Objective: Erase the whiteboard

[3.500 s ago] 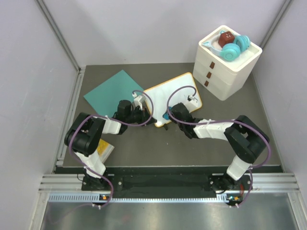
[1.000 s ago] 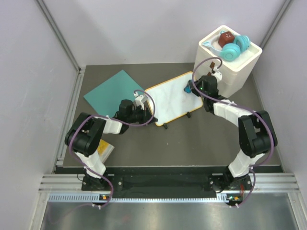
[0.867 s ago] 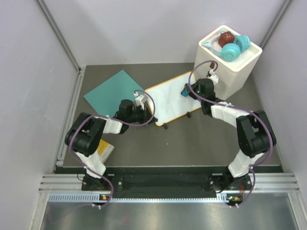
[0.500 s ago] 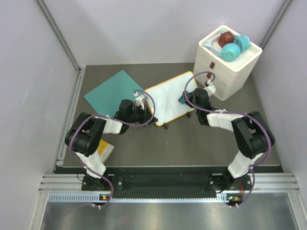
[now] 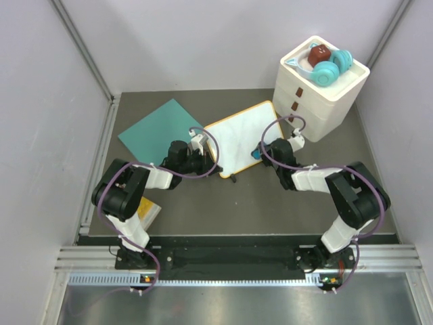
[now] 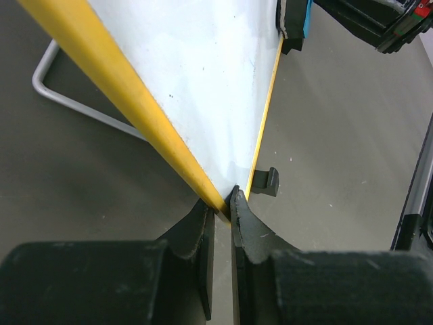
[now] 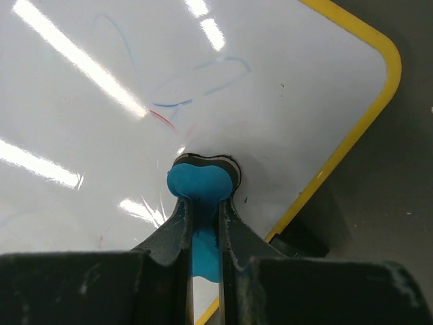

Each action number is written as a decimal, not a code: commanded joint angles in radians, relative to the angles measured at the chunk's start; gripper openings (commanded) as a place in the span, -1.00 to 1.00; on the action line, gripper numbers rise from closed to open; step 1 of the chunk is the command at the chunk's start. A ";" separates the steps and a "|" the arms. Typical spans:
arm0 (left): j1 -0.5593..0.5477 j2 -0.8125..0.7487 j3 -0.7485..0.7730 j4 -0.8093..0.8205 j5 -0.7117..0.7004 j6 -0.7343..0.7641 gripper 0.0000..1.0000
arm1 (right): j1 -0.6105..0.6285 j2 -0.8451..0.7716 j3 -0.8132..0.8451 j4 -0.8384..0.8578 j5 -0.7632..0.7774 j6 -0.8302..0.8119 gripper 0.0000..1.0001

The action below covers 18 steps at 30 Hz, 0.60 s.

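Observation:
The whiteboard (image 5: 240, 139) with its yellow frame lies tilted in the middle of the table. My left gripper (image 5: 203, 157) is shut on the board's near left corner (image 6: 215, 203). My right gripper (image 5: 262, 149) is shut on a blue eraser (image 7: 201, 184) and presses its black felt face on the board (image 7: 135, 101) near its right edge. Faint blue and red marker lines (image 7: 196, 84) show on the white face just beyond the eraser. The eraser (image 6: 295, 24) also shows at the top of the left wrist view.
A teal square sheet (image 5: 159, 130) lies left of the board. A white drawer unit (image 5: 318, 91) with teal and brown items on top stands at the back right. A yellow object (image 5: 146, 210) lies by the left arm's base. A wire stand (image 6: 67, 101) props the board.
My right gripper has carried the eraser from the board's far right corner down along its right side toward the near edge. The left gripper has stayed on the board's corner.

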<state>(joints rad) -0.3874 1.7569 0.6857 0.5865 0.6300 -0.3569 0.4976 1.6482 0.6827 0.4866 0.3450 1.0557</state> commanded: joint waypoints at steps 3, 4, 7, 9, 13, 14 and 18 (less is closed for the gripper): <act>0.001 0.047 -0.020 -0.143 -0.150 0.125 -1.00 | 0.010 0.005 0.084 -0.174 0.034 -0.095 -1.00; 0.001 0.047 -0.020 -0.143 -0.150 0.125 -1.00 | 0.007 0.004 0.122 -0.193 0.035 -0.105 -1.00; -0.001 0.046 -0.021 -0.142 -0.150 0.125 -1.00 | -0.024 0.004 0.187 -0.220 0.034 -0.140 -1.00; -0.001 0.046 -0.021 -0.142 -0.148 0.127 -1.00 | -0.048 0.002 0.216 -0.233 0.040 -0.164 -1.00; -0.001 0.046 -0.022 -0.142 -0.148 0.127 -1.00 | -0.109 -0.014 0.256 -0.253 0.028 -0.186 -1.00; -0.001 0.046 -0.023 -0.142 -0.147 0.127 -1.00 | -0.123 -0.021 0.253 -0.256 0.028 -0.186 -1.00; -0.001 0.047 -0.021 -0.143 -0.148 0.128 -1.00 | -0.168 -0.057 0.241 -0.258 0.025 -0.220 -1.00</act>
<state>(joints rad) -0.3916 1.7569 0.6865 0.5903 0.6266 -0.3481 0.3664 1.6440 0.9035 0.2447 0.3542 0.8902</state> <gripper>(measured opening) 0.143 0.082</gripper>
